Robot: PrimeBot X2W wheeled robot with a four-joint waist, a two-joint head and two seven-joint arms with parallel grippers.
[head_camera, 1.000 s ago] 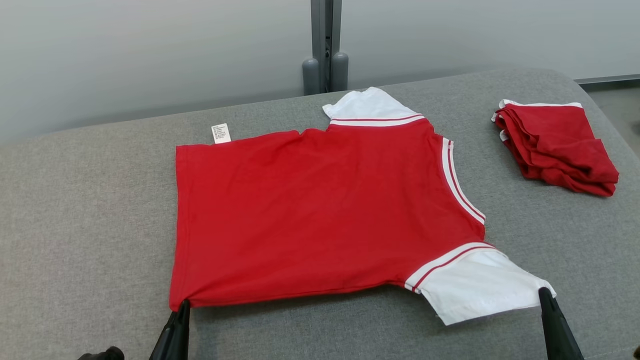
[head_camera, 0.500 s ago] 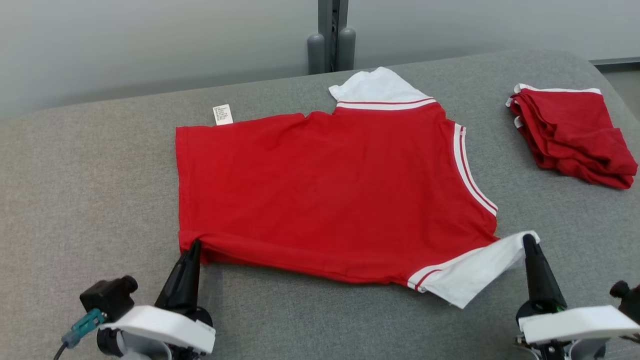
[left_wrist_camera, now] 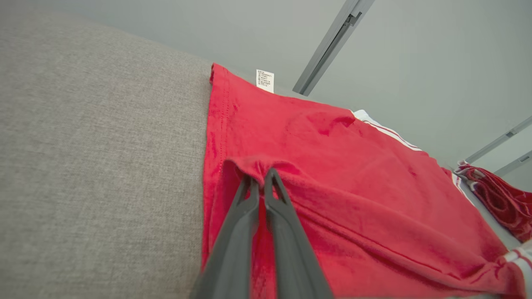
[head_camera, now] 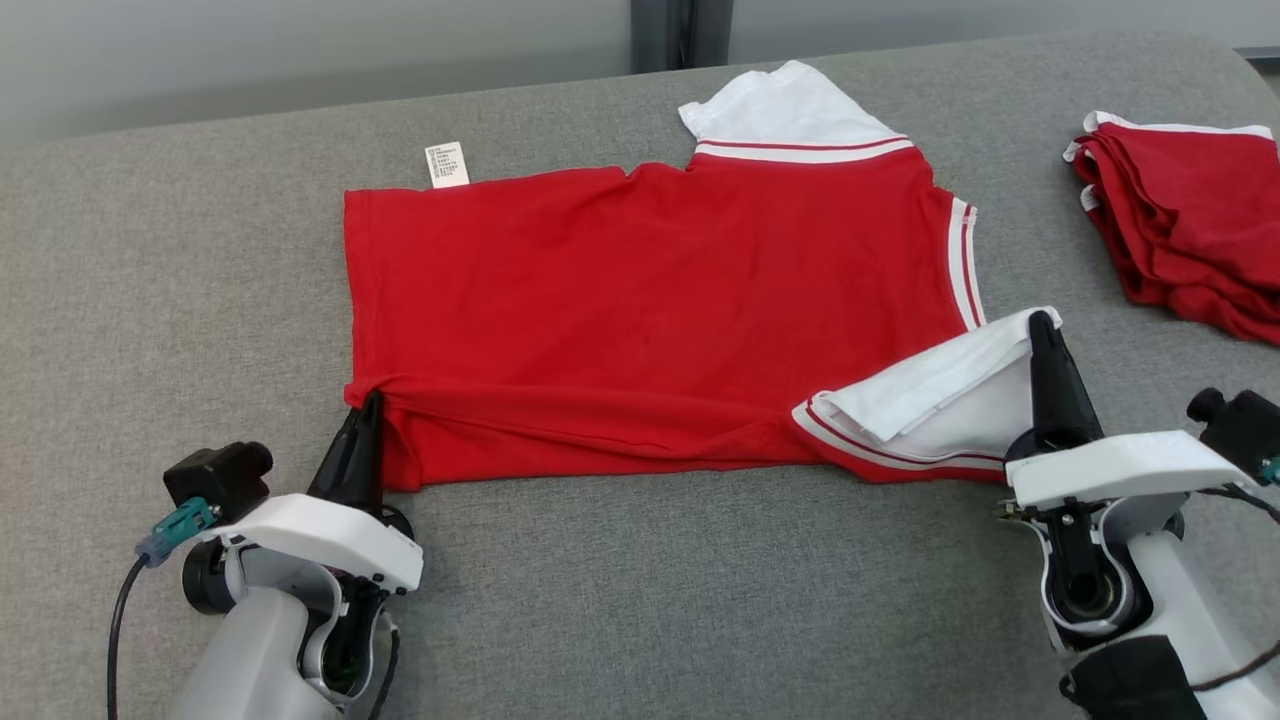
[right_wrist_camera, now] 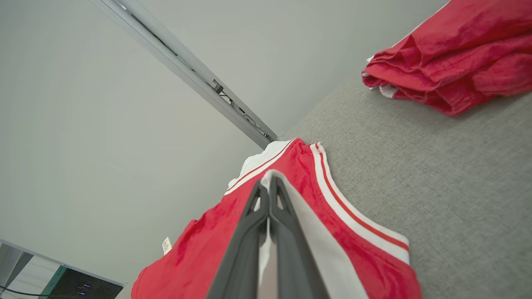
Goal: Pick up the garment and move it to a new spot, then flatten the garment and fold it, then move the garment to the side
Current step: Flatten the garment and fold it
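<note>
The left gripper (head_camera: 372,400), clamped on the garment (head_camera: 650,290) at its hem corner (head_camera: 392,420), and the right gripper (head_camera: 1042,322), clamped on its white sleeve (head_camera: 930,390), have drawn the near edge inward, starting the fold.

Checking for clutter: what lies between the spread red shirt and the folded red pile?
Nothing: in the head view, bare grey upholstered surface separates the red shirt from the folded red pile.
</note>
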